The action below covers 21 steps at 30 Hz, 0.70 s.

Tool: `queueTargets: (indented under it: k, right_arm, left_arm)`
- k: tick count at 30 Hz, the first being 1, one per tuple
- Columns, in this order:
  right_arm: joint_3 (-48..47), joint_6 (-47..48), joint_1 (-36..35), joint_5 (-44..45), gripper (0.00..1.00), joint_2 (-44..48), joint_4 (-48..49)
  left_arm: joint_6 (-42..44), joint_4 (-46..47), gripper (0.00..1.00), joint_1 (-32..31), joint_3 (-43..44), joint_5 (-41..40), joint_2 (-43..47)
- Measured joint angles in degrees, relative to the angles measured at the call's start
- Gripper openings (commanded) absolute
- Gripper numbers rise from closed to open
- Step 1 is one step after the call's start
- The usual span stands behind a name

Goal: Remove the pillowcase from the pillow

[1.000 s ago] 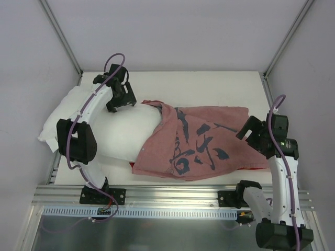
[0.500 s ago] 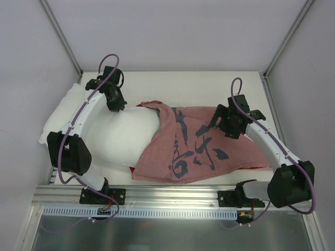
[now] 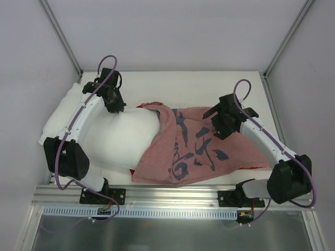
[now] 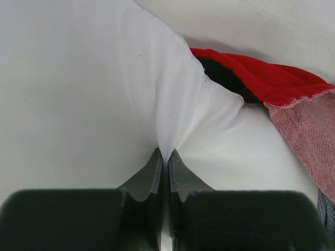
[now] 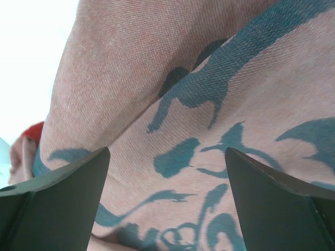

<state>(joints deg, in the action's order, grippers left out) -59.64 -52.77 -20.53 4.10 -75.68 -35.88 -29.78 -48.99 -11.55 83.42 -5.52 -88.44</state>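
The left fingers (image 4: pixel 158 164) are pressed together, pinching a fold of the bare pillow (image 3: pixel 119 137) at its far edge. The right fingers (image 3: pixel 221 124) are held spread just above the pillowcase (image 3: pixel 209 152), which extends rightward across the tabletop (image 3: pixel 209 86), nearest that arm.

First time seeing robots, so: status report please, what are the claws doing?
Left gripper shut, pinching the pillow. Right gripper open over the pillowcase. Pillowcase partly off, pillow's left end bare. Nothing blocking.
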Motion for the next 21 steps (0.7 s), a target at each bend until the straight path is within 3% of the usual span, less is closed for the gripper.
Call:
queueTargets:
  k: [4, 6, 7, 8, 10, 11, 17, 21]
  right_arm:
    - [-1.9, -7.0, -0.8, 0.1, 0.98, -4.7, -1.0]
    - [-1.4, -9.9, -1.1, 0.1, 0.91, -6.2, -0.2]
    - [-1.1, -10.9, -1.1, 0.0, 0.82, -6.7, 0.3]
    - [-0.8, -11.5, -1.2, -0.1, 0.54, -7.1, 0.7]
    - [-0.6, -12.2, -1.4, -0.5, 0.28, -8.4, 1.5]
    - [-0.5, -12.5, -1.5, -0.5, 0.01, -9.0, 2.0]
    - [-0.4, -12.1, 0.4, -1.8, 0.01, -9.9, 2.9]
    - [-0.4, -8.8, 7.6, -2.8, 0.01, -4.7, 2.7]
  left_arm:
    - [0.5, 0.2, 0.00, 0.0, -0.7, 0.6, 1.0]
    - [0.7, 0.2, 0.00, 0.0, -1.0, 0.7, 1.5]
    - [0.7, 0.2, 0.00, 0.0, -1.2, 0.7, 1.8]
    - [0.8, 0.2, 0.00, 0.0, -1.3, 0.8, 2.1]
    - [0.9, 0.2, 0.00, 0.0, -1.4, 0.9, 2.5]
    - [0.9, 0.2, 0.00, 0.0, -1.4, 1.0, 2.6]
    - [0.9, 0.2, 0.00, 0.0, -1.4, 1.6, 2.8]
    - [0.9, -0.1, 0.00, 1.9, -1.3, 3.3, 4.0]
